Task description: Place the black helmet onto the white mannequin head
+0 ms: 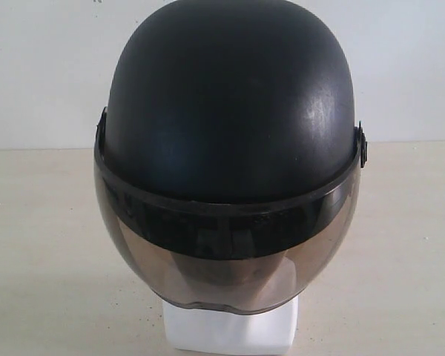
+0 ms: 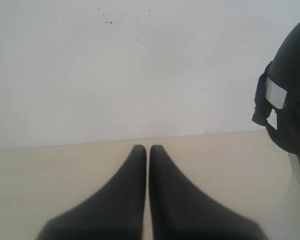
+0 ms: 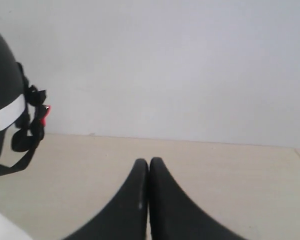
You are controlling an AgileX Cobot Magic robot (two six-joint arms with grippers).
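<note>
1. black helmet (image 1: 230, 111) sits upright over the white mannequin head (image 1: 230, 330) in the middle of the exterior view, and its dome fills the picture from centre up to 12 o'clock.
2. its smoky visor (image 1: 230, 274) hangs down over the face, so only the blocky white neck base shows, at 6 o'clock under the helmet.
3. the head stands on a pale surface (image 1: 44, 259), with a white wall (image 1: 44, 74) behind it.
4. left hand (image 2: 148, 148) is closed, its fingers side by side with only a hairline slit between them. it grips nothing and is apart from the helmet's side.
5. right hand (image 3: 149, 161) is closed too, fingers pressed together and empty, clear of the helmet.
6. a red clip (image 3: 45, 111) and a dangling black strap (image 3: 20, 145) show on the helmet's side in the right wrist view.
</note>
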